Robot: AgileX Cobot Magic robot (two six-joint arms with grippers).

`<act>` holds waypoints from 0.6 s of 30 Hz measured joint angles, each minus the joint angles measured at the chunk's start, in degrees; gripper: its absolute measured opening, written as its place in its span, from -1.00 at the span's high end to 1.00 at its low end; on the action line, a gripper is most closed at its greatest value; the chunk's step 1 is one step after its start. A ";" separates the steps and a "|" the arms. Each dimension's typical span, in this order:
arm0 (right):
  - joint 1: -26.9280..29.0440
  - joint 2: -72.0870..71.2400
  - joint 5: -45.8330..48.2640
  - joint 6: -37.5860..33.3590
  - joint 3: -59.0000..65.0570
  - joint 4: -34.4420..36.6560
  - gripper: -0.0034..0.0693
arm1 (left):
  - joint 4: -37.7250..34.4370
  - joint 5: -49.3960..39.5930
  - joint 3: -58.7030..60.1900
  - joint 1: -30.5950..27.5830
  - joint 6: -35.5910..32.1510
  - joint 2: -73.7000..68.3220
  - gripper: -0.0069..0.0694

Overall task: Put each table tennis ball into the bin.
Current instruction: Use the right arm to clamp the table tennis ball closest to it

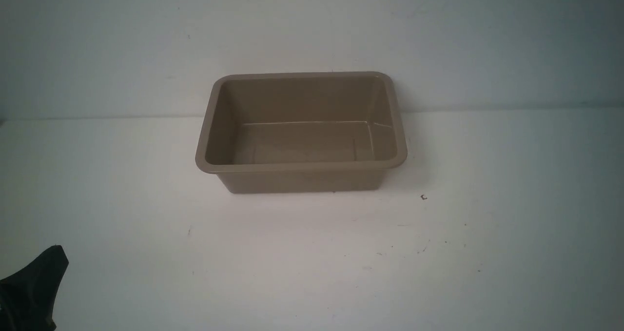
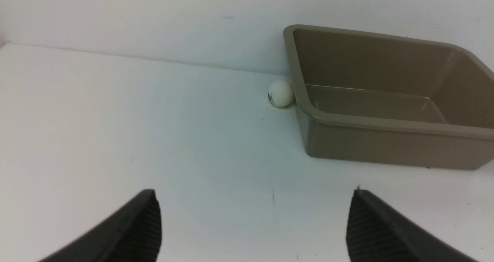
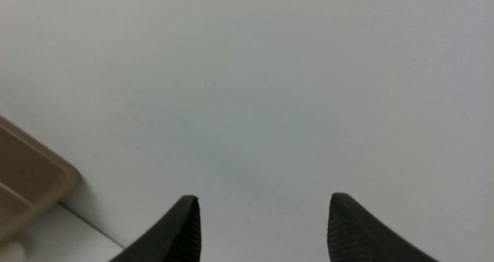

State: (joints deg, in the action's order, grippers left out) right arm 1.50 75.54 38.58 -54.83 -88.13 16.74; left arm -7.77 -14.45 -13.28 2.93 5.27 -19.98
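At the far left the left claw hangs over the white table, its ribbed black fingers spread wide with nothing between them. The front view catches only one dark finger at its lower left corner. Ahead of this claw the table lies open up to one table tennis ball, seen only from the left wrist. It rests on the table just beside the left side of the bin, seemingly touching under the flared rim, close to the white wall behind. The ball bears a small dark print. The bin stands mid-table with its back rim at the wall, and its inside shows only glossy brown floor and sides. To its right a small dark speck lies on broad bare table. The right claw, outside the front view, stands parted and holds nothing, with a corner of the bin near it.
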 joint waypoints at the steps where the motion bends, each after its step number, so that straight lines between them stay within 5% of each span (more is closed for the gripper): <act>1: 0.00 0.00 0.78 0.87 0.00 -4.24 -0.22 | 0.00 0.00 0.00 0.00 0.00 0.00 -0.71; 7: 0.00 0.00 1.49 10.41 0.00 -15.84 -0.22 | 0.00 0.05 0.00 0.00 0.00 0.00 -0.71; 14: 0.00 0.00 -0.96 33.66 0.00 -12.86 -0.22 | 0.00 0.10 0.00 0.00 0.00 0.00 -0.71; 18: 0.00 0.12 1.27 38.35 0.00 -12.29 -0.22 | 0.00 0.10 0.00 0.00 0.00 0.00 -0.71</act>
State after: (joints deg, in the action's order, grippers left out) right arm 1.50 75.66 39.84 -16.48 -88.13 4.45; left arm -7.77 -14.35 -13.28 2.93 5.27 -19.98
